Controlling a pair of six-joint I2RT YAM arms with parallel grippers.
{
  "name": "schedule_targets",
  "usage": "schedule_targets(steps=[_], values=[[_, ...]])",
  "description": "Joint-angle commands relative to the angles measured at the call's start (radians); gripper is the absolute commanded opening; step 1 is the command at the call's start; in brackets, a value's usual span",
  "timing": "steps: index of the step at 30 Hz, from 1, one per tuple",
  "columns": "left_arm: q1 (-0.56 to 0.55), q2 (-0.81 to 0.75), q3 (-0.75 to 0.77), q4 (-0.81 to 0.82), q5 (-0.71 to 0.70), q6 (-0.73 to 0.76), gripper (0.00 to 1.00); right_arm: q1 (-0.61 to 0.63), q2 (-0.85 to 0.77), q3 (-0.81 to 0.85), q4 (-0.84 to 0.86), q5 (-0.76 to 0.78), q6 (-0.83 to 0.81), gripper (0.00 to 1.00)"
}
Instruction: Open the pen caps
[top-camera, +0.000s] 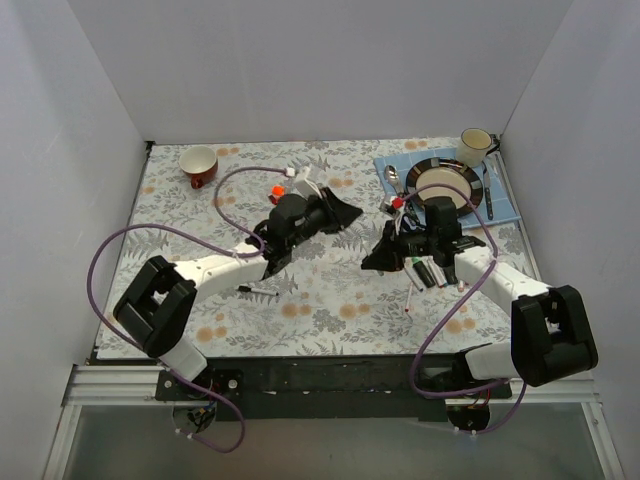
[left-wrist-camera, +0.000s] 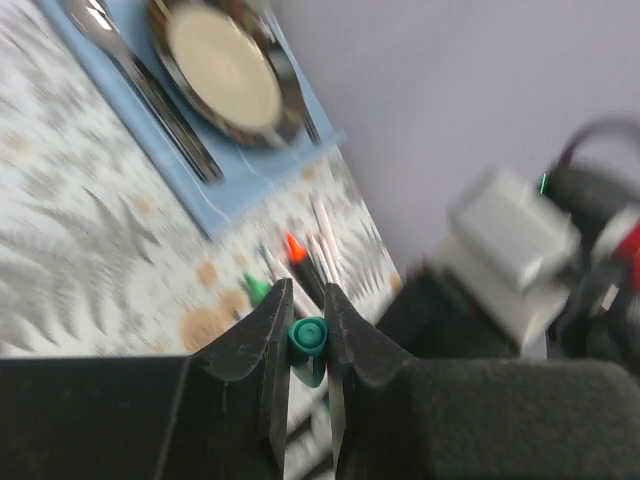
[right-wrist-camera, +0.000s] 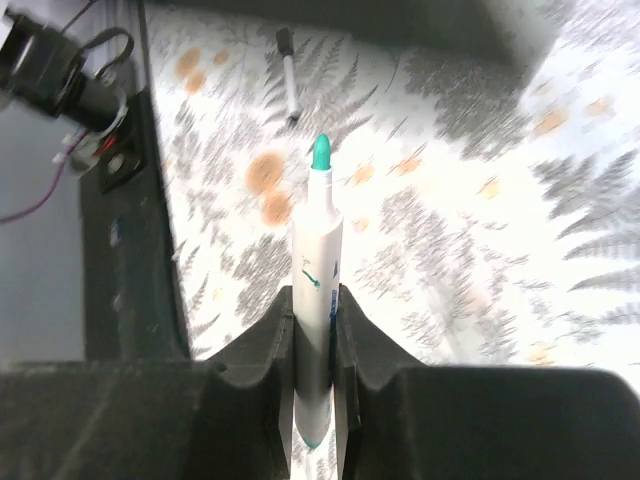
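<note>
White pen (right-wrist-camera: 317, 290) gripped round its barrel in the right claw (right-wrist-camera: 315, 296), jaws drawn in to the barrel's width and pressed on both sides. Bare green tip (right-wrist-camera: 320, 155) showing, so no cap on that end. Long axis running straight out along the fingers, tip leading, away from the wrist and slanted down over the flowered table (top-camera: 330, 310). Seen from above, aimed toward the table's left half.

Green cap (left-wrist-camera: 308, 345) pinched in the left claw (left-wrist-camera: 306, 292), jaws all but closed on it. Held clear of the table and apart from the pen. Round end turned toward the wrist camera, long axis lying along the fingers. Open mouth or closed end: too blurred to say.

Judged from this, cap and pen parted, and this pen's step as good as done. Calls next for putting both pieces down, loosening each claw low over a bare patch of table so nothing rolls. Then for reaching toward a pen with its cap on.

Further out, a heap of pens (top-camera: 428, 270) just beside the right arm, an orange-ended pen (left-wrist-camera: 293, 247) among them in the left wrist view. Lone pen (top-camera: 258, 291) lying flat near the left arm. Beyond, a plate (top-camera: 413, 178) on a blue mat (top-camera: 385, 160) at the far right.
</note>
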Motion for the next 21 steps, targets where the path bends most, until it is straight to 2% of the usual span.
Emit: schedule_targets(steps=[1,10,13,16,17,21], values=[[0.189,-0.1,0.099,-0.003,-0.194,0.044,0.0,0.023,0.008,-0.028,-0.166,-0.082,-0.088,0.01],[0.279,-0.136,0.09,-0.034,-0.152,0.037,0.0,0.044,0.011,-0.011,-0.203,-0.053,-0.145,0.01],[0.315,-0.14,0.068,-0.055,-0.144,0.032,0.0,0.044,0.0,0.007,-0.232,0.018,-0.174,0.01],[0.357,-0.123,0.05,-0.115,-0.145,0.006,0.0,0.044,-0.015,0.021,-0.255,0.176,-0.223,0.01],[0.368,-0.114,0.048,-0.162,-0.142,0.0,0.0,0.038,-0.024,0.023,-0.252,0.275,-0.226,0.01],[0.421,-0.047,0.059,-0.287,-0.135,-0.028,0.0,0.006,-0.043,0.023,-0.223,0.453,-0.22,0.01]])
